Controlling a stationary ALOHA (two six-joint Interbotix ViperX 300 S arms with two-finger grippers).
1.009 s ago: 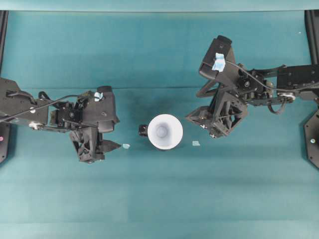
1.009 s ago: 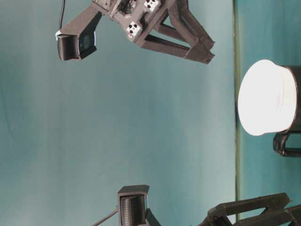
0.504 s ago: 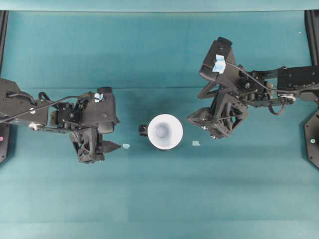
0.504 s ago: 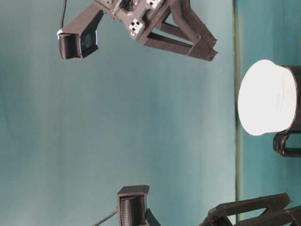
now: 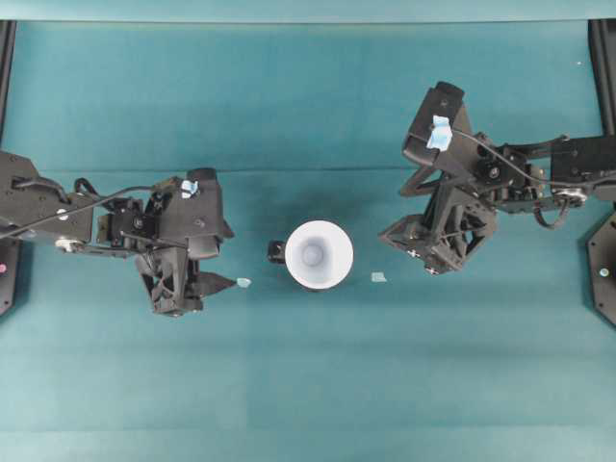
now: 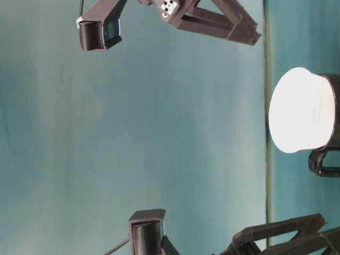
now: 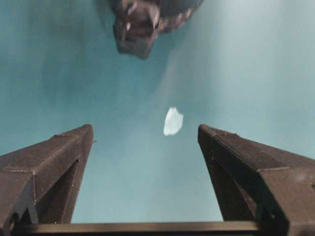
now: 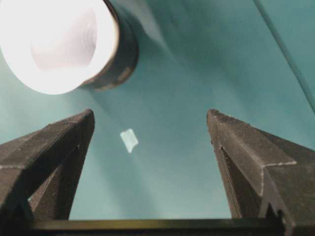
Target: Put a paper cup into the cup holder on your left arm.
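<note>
At table centre, paper cup (image 5: 319,254) already seated in cup holder (image 5: 277,252). Both jaws wide open, empty. Your right gripper (image 5: 430,252) near; stray sweep tips cup out.

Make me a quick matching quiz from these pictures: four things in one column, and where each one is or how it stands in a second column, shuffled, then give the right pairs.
Things:
1. paper cup
2. cup holder
3. left gripper
4. pale scrap

Places or states:
A. lying flat on the green table, between the cup and the right gripper
B. black, standing on the table with a small tab on its side
C. jaws open, empty, left of the cup in the overhead view
D. white, sitting upright inside the holder

Pairs: 1-D, 2-B, 3-C, 4-A
</note>
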